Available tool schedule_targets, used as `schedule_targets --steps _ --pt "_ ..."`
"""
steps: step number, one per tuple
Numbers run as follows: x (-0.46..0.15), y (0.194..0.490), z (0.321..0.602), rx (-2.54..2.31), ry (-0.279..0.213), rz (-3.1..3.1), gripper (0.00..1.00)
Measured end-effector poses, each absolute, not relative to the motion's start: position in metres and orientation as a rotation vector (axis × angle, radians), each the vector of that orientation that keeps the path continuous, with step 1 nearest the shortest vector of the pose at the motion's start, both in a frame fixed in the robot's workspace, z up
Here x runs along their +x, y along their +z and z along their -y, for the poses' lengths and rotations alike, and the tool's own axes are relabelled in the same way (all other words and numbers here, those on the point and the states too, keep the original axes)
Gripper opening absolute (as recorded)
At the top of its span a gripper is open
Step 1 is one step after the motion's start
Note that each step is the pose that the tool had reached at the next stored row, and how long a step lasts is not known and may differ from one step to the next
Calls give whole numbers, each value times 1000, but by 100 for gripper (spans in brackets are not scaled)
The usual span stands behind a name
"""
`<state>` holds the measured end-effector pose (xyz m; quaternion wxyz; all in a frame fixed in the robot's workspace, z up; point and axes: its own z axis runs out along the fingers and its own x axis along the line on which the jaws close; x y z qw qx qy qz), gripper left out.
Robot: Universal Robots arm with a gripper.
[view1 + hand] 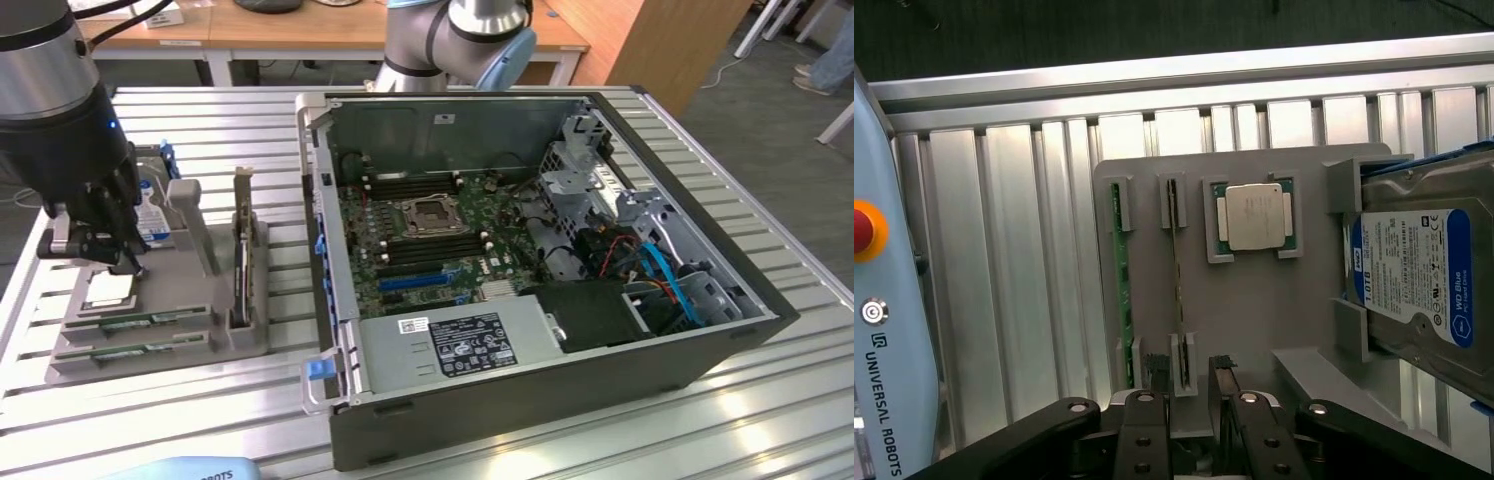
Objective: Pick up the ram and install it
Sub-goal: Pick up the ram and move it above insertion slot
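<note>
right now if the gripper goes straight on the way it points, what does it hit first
Likely the ram stick nearer the processor, in the gray holder, lined up with the gap of the open gripper; depth is unclear.

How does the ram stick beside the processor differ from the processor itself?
The ram stick is long and narrow; the processor is square. The ram stick stands on edge in end slots; the processor lies flat in a recess, silver face up. The open gripper is at the ram stick's end, clear of the processor. Both sit in the grey holder.
</note>
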<state>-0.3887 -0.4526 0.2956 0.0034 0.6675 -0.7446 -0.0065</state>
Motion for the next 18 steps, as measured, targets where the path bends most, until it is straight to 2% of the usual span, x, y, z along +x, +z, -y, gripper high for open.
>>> schedule_targets --steps 18 --pt "-389 274 454 2092 -21 2334 29"
